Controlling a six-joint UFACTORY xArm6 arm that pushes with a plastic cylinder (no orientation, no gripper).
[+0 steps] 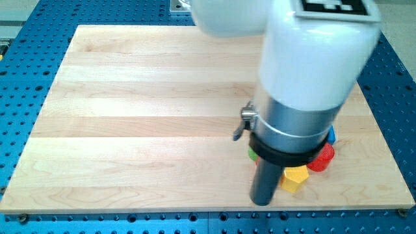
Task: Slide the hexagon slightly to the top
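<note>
A yellow hexagon block (pixel 294 178) lies near the view's bottom right of the wooden board (pixel 143 117). A red block (pixel 322 158) sits just to its upper right, touching or almost touching it. A blue block (pixel 331 135) peeks out above the red one, mostly hidden by the arm. A sliver of a green block (pixel 252 154) shows at the arm's left edge. My tip (pixel 262 202) rests on the board just left of and slightly below the yellow hexagon, close to it.
The large white and grey arm body (pixel 305 71) covers the board's right middle and hides parts of the blocks. The board's bottom edge (pixel 195 211) runs just below my tip. Blue perforated table (pixel 19 84) surrounds the board.
</note>
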